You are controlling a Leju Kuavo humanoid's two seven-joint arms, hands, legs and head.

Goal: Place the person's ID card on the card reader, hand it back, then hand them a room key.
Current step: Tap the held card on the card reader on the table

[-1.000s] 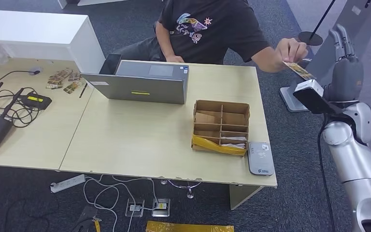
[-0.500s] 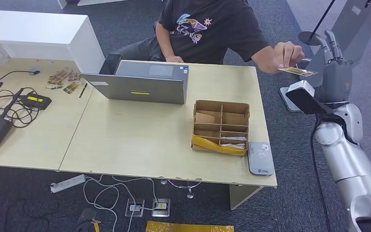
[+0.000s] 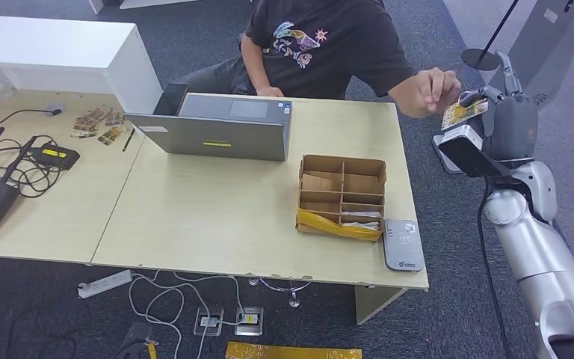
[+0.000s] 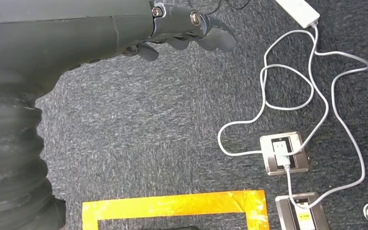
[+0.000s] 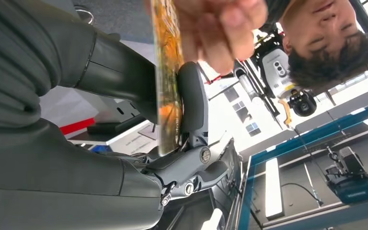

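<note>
At the upper right of the head view, the robot's raised grey right hand [image 3: 510, 112] meets the person's outstretched hand [image 3: 433, 90] over a yellow-orange patterned ID card [image 3: 463, 112]. The right wrist view shows the card [image 5: 166, 72] edge-on between the thick thumb and the darker fingers [image 5: 191, 96], with the person's fingers still on its far end; whether the robot's hand has fully clamped on it cannot be told. The handover looks to be the step in hand. Done well, the hand should close firmly on the card's flat faces and wait for the person to let go before drawing away. Next stop is the grey rectangular card reader [image 3: 403, 244] at the lower right corner of the pale wooden worktop [image 3: 209, 217], beside the brown cardboard divider box [image 3: 341, 196]. The left hand [image 4: 187, 36] hangs over dark carpet, fingers loosely curled, holding nothing.
</note>
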